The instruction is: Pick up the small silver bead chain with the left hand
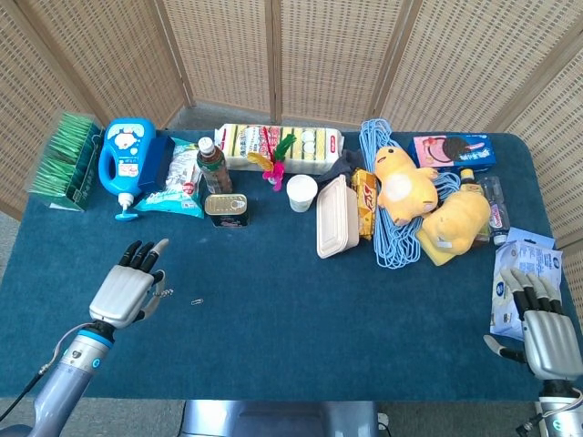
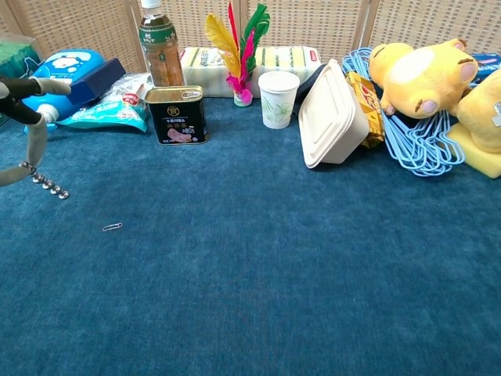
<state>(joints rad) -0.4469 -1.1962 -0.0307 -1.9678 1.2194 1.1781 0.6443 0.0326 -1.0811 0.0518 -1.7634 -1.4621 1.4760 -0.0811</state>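
The small silver bead chain [image 2: 48,186] is a short string of shiny beads. It sticks out from between the fingertips [image 2: 16,174] of my left hand [image 1: 127,289] at the chest view's left edge. In the head view the hand sits over the blue cloth at the front left, and the bead chain [image 1: 165,293] pokes out at its right side. Whether the free end touches the cloth I cannot tell. My right hand [image 1: 544,332] hovers at the front right corner with its fingers apart, holding nothing.
A paper clip [image 2: 113,227] lies just right of the left hand. Along the back stand a blue detergent bottle [image 1: 125,162], a tin [image 2: 177,115], a paper cup [image 2: 279,99], a white clamshell box [image 2: 334,114] and yellow plush toys [image 1: 428,202]. A blue-white packet [image 1: 519,273] lies by the right hand.
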